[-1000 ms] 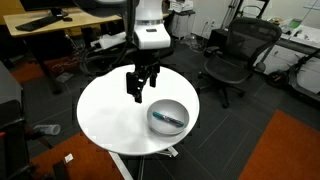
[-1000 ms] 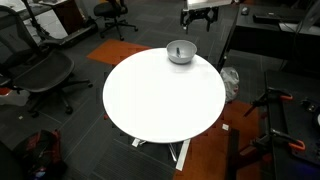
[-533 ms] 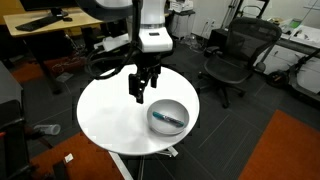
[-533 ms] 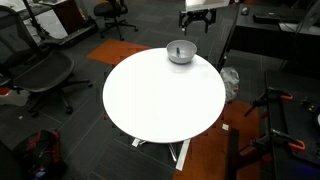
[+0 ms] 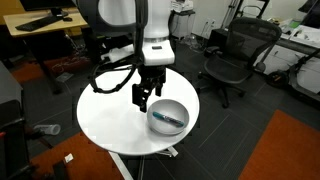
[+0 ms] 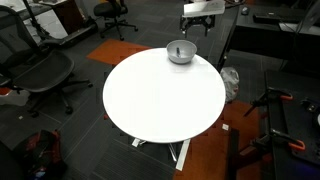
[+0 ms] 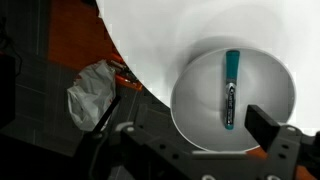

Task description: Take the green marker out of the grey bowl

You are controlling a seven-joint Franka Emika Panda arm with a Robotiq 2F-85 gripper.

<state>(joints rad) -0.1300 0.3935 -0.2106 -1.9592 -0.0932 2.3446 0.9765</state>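
Hand (image 5: 144,101) lower & nearer grey bowl (image 5: 173,106)

**Layout of the table top and its surroundings.**
The bowl (image 5: 168,116) stands on the table (image 5: 108,112) close to its rim; in an exterior view it sits at the table's far edge (image 6: 180,52). The marker (image 5: 170,117) lies inside the bowl, within its rim, and the wrist view shows it resting along the bowl's floor (image 7: 231,90). The gripper (image 5: 143,103) hangs above the table just beside the bowl, apart from it. An office chair (image 5: 235,55) stands behind the table to the right, a desk (image 5: 40,25) behind to the left. A bag (image 7: 92,92) lies on the floor beside the table's edge.
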